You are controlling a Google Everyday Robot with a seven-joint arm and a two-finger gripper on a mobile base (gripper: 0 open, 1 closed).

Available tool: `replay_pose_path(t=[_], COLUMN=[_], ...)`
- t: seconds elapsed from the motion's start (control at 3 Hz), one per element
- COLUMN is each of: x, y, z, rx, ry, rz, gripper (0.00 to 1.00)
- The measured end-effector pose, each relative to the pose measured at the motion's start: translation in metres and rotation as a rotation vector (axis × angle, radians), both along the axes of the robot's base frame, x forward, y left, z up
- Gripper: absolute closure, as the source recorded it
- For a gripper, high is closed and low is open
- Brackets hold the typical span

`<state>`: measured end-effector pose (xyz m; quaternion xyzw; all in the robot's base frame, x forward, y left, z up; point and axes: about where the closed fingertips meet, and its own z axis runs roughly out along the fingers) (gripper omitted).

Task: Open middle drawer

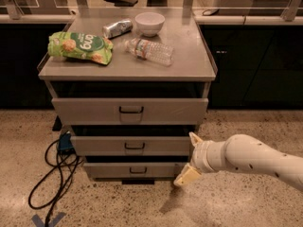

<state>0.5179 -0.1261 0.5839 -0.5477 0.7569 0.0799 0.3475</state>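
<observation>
The middle drawer (94, 145) is the low, wide grey front in the grey metal cabinet (199, 72), with a small black loop handle (135, 146) at its centre. A dark gap shows above it, and its inside is hidden. My gripper (189, 158) is at the cabinet's lower right corner, to the right of the handle and just off the drawer's right end. It is open and empty. One cream fingertip (194, 138) is level with the middle drawer. The other fingertip (183, 178) is down by the bottom drawer.
The taller top drawer (85, 110) and the bottom drawer (104, 170) flank the middle one. On the cabinet top lie a green snack bag (80, 46), a can (117, 28), a white bowl (149, 22) and a water bottle (149, 51). Black cables (52, 174) lie on the floor at the left.
</observation>
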Motion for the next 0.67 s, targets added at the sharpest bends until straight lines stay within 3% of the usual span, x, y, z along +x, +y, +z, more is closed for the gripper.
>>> replay_pose_path(t=[0.33, 0.67], x=[-0.002, 0.011], y=[-0.017, -0.027], z=[0.0, -0.04], rx=[-0.019, -0.045], ry=[-0.013, 0.012], rz=[-0.047, -0.096], gripper=[0.0, 0.0])
